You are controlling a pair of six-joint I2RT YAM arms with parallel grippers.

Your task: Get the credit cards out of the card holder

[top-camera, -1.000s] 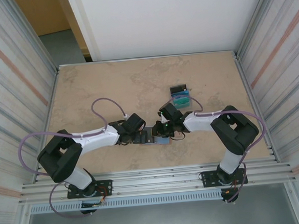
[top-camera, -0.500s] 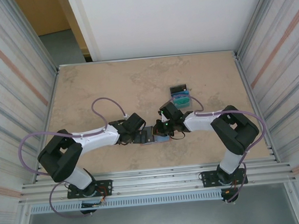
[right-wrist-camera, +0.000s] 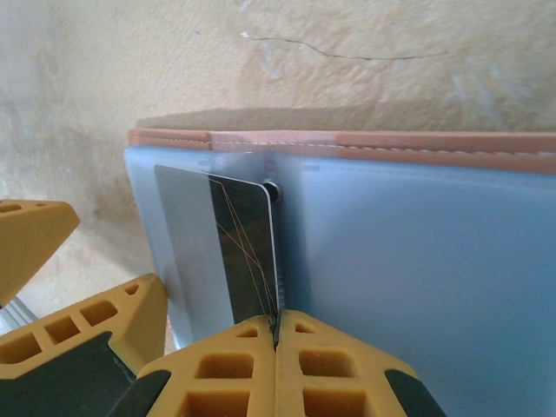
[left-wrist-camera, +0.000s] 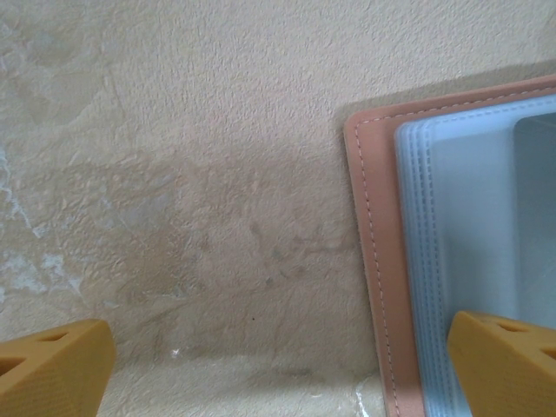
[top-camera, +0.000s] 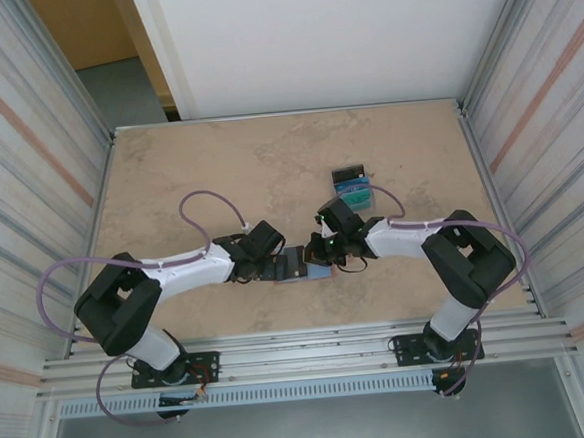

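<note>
The pinkish-brown card holder [top-camera: 297,266] lies open on the table between both grippers, its light-blue panels [right-wrist-camera: 417,261] facing up inside the leather rim [left-wrist-camera: 373,261]. My right gripper [right-wrist-camera: 276,328] is shut on the near edge of a dark-faced credit card [right-wrist-camera: 230,252] that stands partly out of the slot beside the holder's fold. My left gripper [left-wrist-camera: 278,369] is open, with one orange finger [left-wrist-camera: 508,360] on the blue panel and the other finger [left-wrist-camera: 52,360] over bare table. From above, the left gripper [top-camera: 278,267] and right gripper [top-camera: 320,252] meet over the holder.
A clear, black-backed upright stand [top-camera: 352,188] with teal and blue cards in it sits just behind the right gripper. Corrugated metal walls [top-camera: 38,177] close both sides of the beige tabletop [top-camera: 219,174]. The left gripper's fingers [right-wrist-camera: 104,326] straddle the holder's outer edge.
The right arm has drawn back a little to the right, its gripper still shut on the card. The left arm and the card holder have stayed put.
</note>
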